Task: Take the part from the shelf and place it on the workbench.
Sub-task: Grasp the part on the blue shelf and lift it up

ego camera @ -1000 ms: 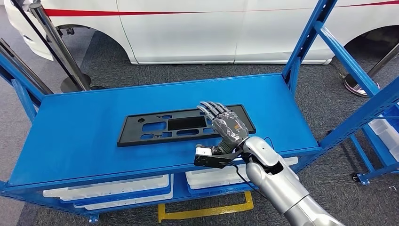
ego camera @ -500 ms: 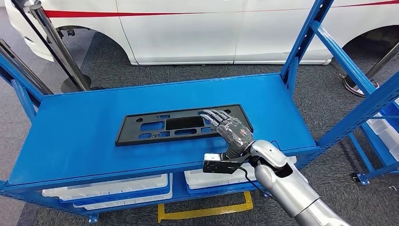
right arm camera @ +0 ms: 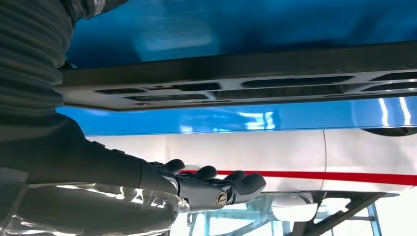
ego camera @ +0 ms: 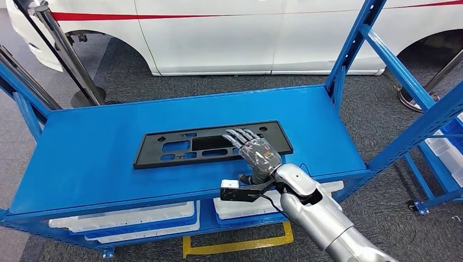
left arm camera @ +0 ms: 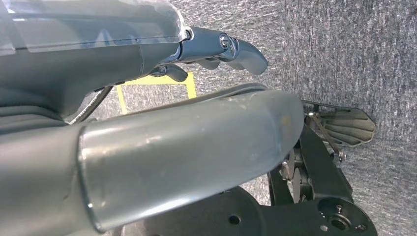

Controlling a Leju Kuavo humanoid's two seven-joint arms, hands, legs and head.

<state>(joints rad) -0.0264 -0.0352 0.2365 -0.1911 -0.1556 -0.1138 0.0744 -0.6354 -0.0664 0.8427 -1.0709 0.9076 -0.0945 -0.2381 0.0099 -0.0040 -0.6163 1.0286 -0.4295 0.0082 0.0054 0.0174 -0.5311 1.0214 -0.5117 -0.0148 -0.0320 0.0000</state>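
Black, flat, long part (ego camera: 207,144) with rectangular cutouts lies on the blue shelf (ego camera: 98,158), right hand (ego camera: 255,152) outstretched above it, grasping nothing

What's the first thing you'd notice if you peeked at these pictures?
A big bright blue shelf with a long flat black part lying in the middle of it. The robot's shiny right hand reaches over the part's right end, fingers spread. Behind the shelf stands a white car with a red stripe.
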